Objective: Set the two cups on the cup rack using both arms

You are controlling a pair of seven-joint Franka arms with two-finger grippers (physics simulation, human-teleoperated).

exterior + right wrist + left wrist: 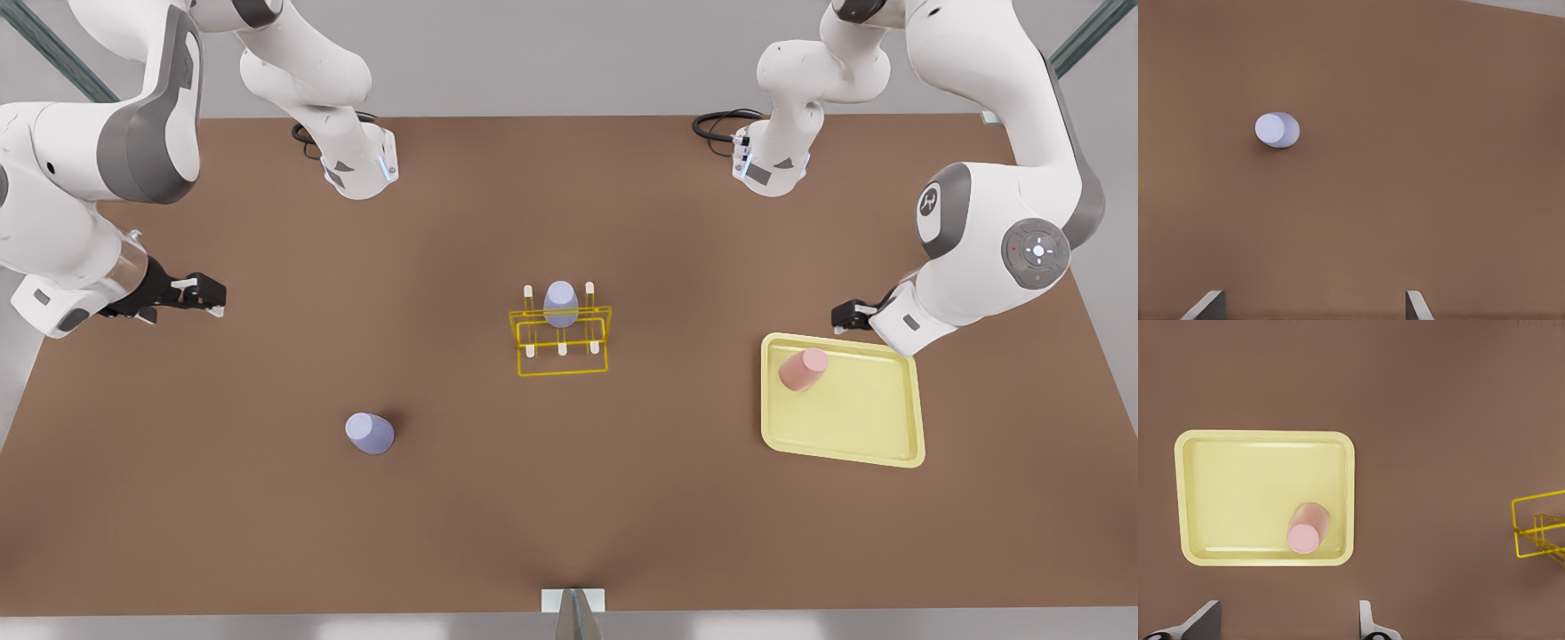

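Note:
A lavender cup (pixel 369 433) (pixel 1277 129) stands upside down on the brown table toward the front view's left. A salmon pink cup (pixel 803 369) (pixel 1307 528) stands upside down in a corner of the pale-yellow tray (pixel 871 418) (pixel 1238 487). The yellow wire cup rack (pixel 562 342) (pixel 1541 527) is at the table's middle, with another lavender cup (pixel 561 304) sitting on a back peg. My left gripper (pixel 845 316) (pixel 1288 608) hovers open just beyond the tray. My right gripper (pixel 213 293) (pixel 1313 295) is open at the front view's left, well away from the lavender cup.
Both arm bases (pixel 360 169) (pixel 772 164) stand at the far side of the table (pixel 569 498), each with black cable beside it. Bare table surface lies between the rack and each cup.

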